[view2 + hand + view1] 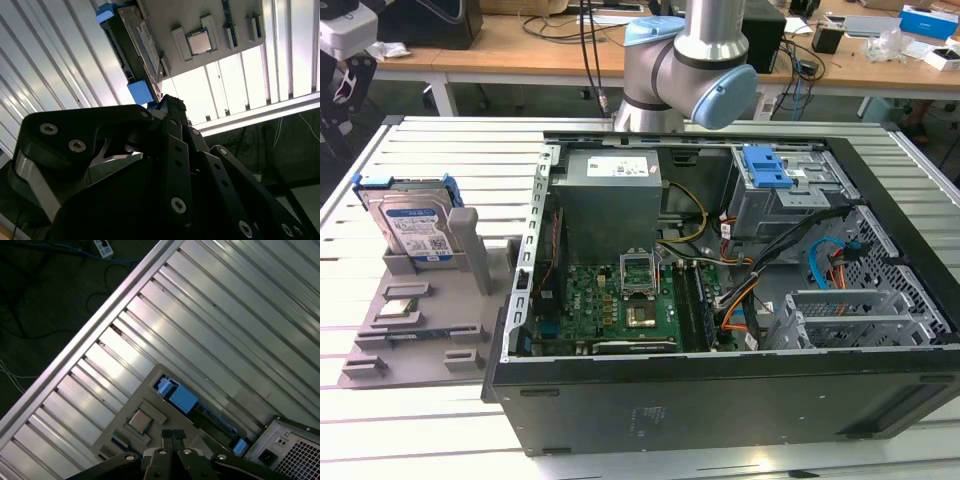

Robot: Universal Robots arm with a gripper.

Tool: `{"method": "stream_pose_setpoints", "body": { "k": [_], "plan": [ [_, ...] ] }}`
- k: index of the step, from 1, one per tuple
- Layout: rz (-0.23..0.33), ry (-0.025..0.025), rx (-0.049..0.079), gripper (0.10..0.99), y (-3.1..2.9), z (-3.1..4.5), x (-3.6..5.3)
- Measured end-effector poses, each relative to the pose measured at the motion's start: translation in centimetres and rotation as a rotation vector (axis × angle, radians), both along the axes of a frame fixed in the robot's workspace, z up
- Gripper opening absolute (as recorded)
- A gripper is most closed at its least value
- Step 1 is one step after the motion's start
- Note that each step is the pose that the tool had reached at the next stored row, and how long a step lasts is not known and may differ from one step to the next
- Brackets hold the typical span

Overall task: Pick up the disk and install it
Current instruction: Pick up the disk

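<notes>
- Your disk [410,225] stands on edge in the grey holder [470,245] on the slatted table [440,150], at the exterior view's left of the open computer case [720,400].
- The gripper [172,434] hangs over the holder, apart from the disk. Its fingertips are pressed together with nothing between them.
- The drive cage [770,170] with its blue latch sits inside the case, well apart from the disk.
- Judged progress: nothing done yet. The disk is not gripped or lifted, and the whole install remains.

text: none legible | disk [408,218] label [422,238]: barcode, print unreadable
</notes>
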State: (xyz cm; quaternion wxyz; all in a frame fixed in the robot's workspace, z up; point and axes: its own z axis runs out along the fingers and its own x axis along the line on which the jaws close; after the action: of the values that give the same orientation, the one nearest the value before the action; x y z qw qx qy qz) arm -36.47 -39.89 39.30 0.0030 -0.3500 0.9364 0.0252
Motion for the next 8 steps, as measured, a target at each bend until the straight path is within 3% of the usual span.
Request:
{"method": "stream_pose_setpoints", "body": {
  "k": [8],
  "plan": [
    [0.071, 0.0001, 0.000, 0.106, 0.00, 0.00, 0.00]
  ]
}}
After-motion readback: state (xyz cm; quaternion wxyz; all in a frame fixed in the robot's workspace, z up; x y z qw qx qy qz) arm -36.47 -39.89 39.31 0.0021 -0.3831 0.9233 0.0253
